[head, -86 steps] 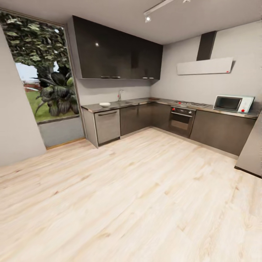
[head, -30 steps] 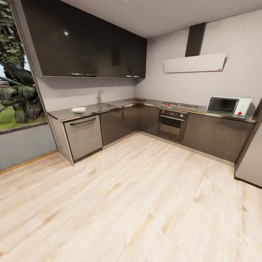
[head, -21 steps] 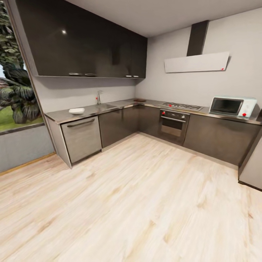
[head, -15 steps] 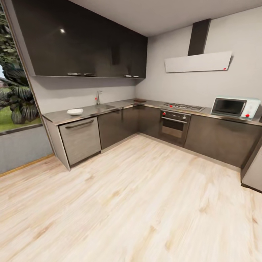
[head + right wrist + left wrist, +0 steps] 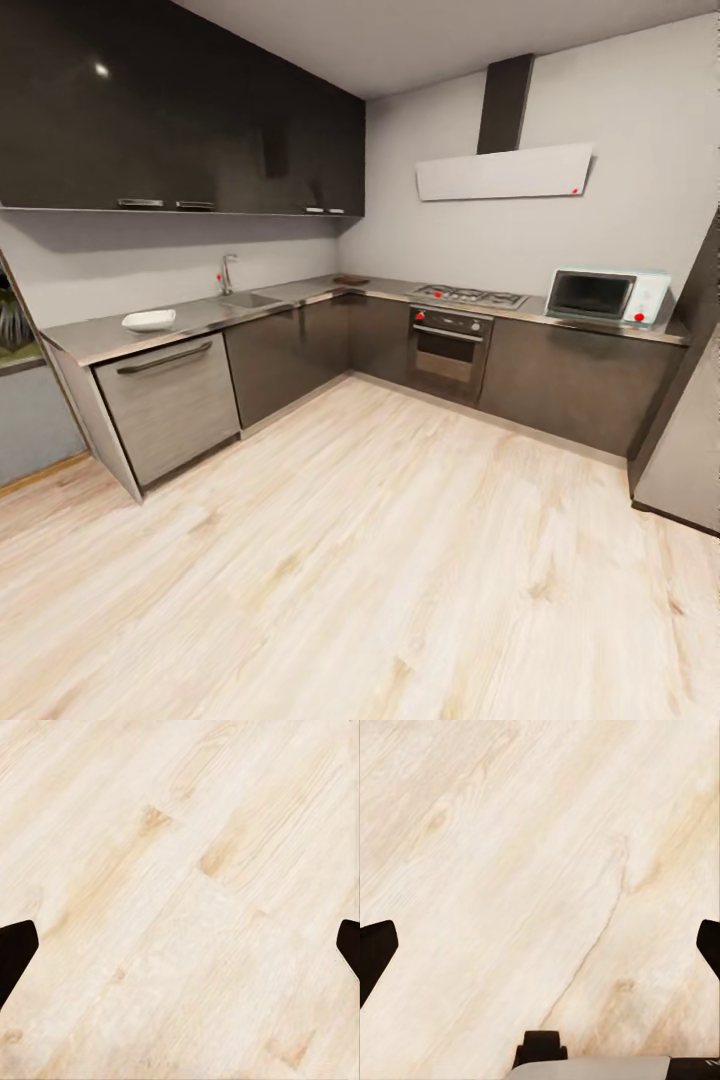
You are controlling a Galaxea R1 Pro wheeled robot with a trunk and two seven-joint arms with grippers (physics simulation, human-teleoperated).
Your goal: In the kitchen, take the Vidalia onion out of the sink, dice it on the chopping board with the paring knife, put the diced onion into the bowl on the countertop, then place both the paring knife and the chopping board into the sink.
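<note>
Compared with half a second ago, the whole head picture has slid: the camera has turned, so the window and its plants are almost gone at the left edge, while the things themselves have not moved.

Nearest is the floor (image 5: 380, 560), made of pale wood planks with soft brown grain and small knots. In the left wrist view the left gripper (image 5: 540, 952) hangs over these planks with its dark fingers (image 5: 373, 952) wide apart at the two edges of the picture, nothing between them. The right gripper (image 5: 180, 952) is the same in its own view: black fingers (image 5: 15, 949) spread apart above the bare wood.

Farther away stands the L-shaped counter (image 5: 100, 335), smooth, grey and glossy, over dark matte cabinet fronts. A shallow white bowl (image 5: 148, 320) of rounded-square shape rests on it near the left end. Beyond it the steel sink (image 5: 245, 299) is set into the counter, with a chrome faucet (image 5: 226, 272) carrying a small red knob. A brown shape in the corner is too small to tell.

Farthest are the oven (image 5: 444, 345) with red knobs, the white microwave (image 5: 605, 296) and the glossy black upper cabinets (image 5: 180, 120). No writing can be read.
</note>
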